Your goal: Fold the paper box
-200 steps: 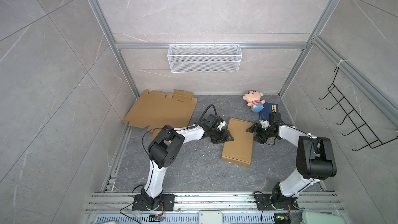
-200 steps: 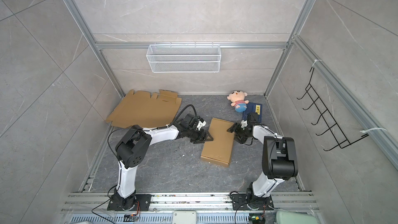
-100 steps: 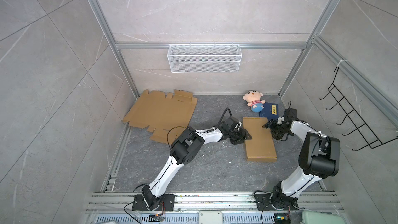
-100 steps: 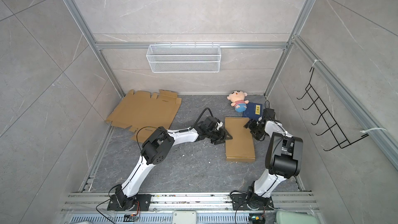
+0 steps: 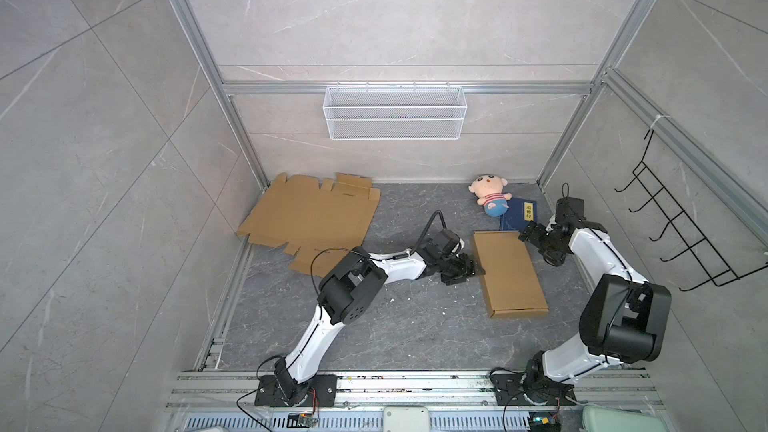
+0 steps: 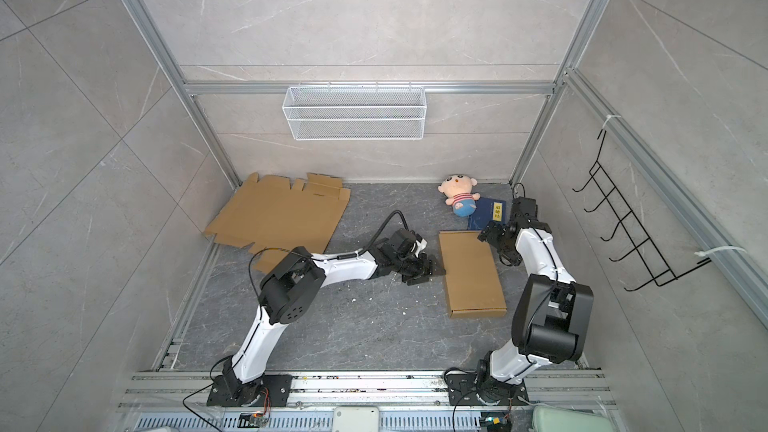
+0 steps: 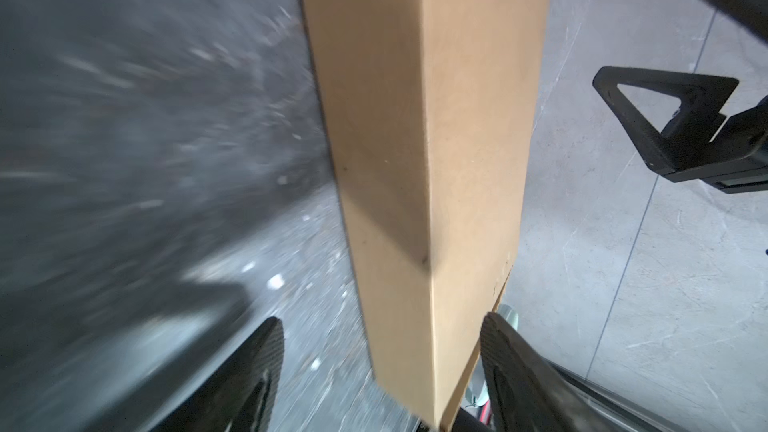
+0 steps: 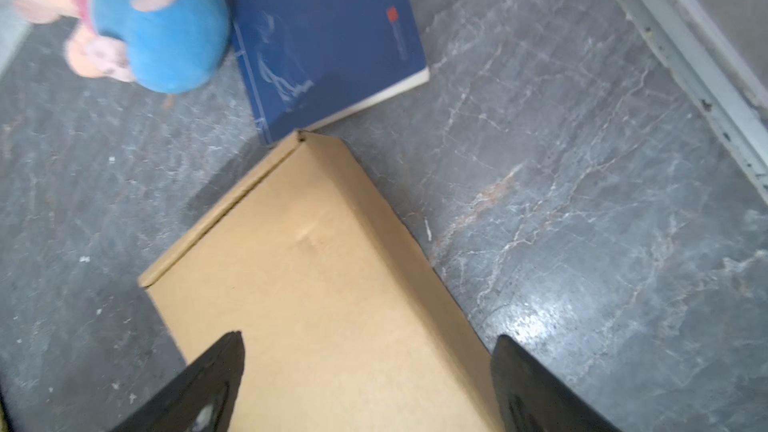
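You're working in robot lab test cell, not real room. Aluminium frame posts (image 5: 199,56) hold stone-look wall panels (image 5: 395,14). Both arms (image 5: 399,268) bolted to slotted base rail (image 5: 415,386) well behind left claw (image 5: 473,273), bare circuit board (image 5: 305,420) at its edge. Wire basket (image 5: 395,112) on wall beyond that claw; black hook rack (image 5: 685,218) on side wall past right claw (image 5: 527,238).

Grey tiled walls (image 5: 374,14), dark, seemingly marble floor (image 5: 395,334), white wire basket (image 5: 395,112) wall-mounted
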`<state>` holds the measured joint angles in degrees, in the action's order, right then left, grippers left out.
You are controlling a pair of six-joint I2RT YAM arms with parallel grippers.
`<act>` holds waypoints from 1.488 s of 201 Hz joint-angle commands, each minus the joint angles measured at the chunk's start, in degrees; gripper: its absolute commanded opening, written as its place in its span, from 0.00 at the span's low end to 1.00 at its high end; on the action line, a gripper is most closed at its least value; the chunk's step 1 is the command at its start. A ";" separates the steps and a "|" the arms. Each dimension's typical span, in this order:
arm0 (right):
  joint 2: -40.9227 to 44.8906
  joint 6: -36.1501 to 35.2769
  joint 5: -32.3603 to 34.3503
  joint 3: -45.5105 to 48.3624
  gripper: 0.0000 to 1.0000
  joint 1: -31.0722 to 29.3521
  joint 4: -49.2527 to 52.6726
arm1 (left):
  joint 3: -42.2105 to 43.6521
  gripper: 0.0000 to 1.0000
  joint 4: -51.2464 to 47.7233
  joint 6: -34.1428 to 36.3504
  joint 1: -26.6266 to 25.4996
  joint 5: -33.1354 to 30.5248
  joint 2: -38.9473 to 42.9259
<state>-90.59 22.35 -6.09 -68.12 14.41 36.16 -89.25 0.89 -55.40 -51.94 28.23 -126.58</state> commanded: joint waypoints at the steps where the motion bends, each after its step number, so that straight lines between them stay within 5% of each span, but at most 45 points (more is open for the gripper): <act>1: 2.39 -1.15 1.71 -1.65 0.95 -4.90 2.25 | -1.57 0.78 -8.59 10.55 3.29 -3.37 9.52; 81: 1.20 2.34 7.98 -7.66 0.95 -25.13 -0.03 | -39.09 0.77 -42.13 22.59 15.55 -14.91 6.51; 126: -3.59 3.05 13.58 -12.15 0.95 -35.26 0.99 | -37.42 0.78 -44.48 28.09 19.52 -25.65 7.58; 167: -10.33 6.30 12.12 -17.30 0.95 -41.56 1.99 | -39.79 0.77 -48.88 26.88 24.88 -24.88 6.92; 241: -19.51 11.08 2.99 -27.07 0.88 -54.16 -1.43 | -11.54 0.78 -37.55 29.20 32.82 -27.64 27.07; 299: -27.87 27.23 -3.34 -26.46 0.83 -58.13 -16.81 | 9.47 0.78 -27.42 30.20 41.06 -24.97 37.04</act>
<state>-113.01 40.18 -5.15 -93.76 -43.33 27.29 -84.79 -32.51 -26.89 -12.58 1.83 -91.96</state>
